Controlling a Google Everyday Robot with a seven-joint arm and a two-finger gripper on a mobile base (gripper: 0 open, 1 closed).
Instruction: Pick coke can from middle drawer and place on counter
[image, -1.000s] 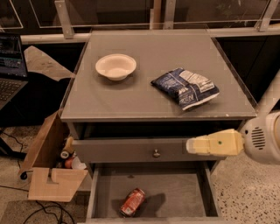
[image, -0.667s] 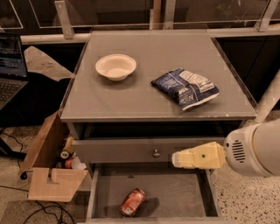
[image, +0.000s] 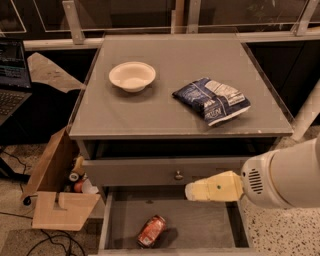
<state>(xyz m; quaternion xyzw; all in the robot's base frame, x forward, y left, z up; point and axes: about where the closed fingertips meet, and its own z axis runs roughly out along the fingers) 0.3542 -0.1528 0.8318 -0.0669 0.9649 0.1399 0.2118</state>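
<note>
Can: the can (image: 151, 231) lies on its side on the drawer floor, left of centre, near the front.
Drawer: the drawer (image: 200, 222) is pulled open below the counter's front edge.
Gripper: the cream gripper (image: 191, 191) hangs over the drawer's right half, just right of the knob (image: 178, 175), pointing left; it is apart from the can, up and to its right.
Claw state: cannot tell whether spread or pressed together.
Arm: the thick white arm (image: 285, 175) enters from the right edge, roughly level, below the counter's front-right corner.
Counter: the counter (image: 150, 112) carries a bowl (image: 132, 76) toward the back-left corner and a chip bag (image: 211, 100) toward the right edge.
Floor: a cardboard box (image: 55, 200) stands left of the cabinet.
</note>
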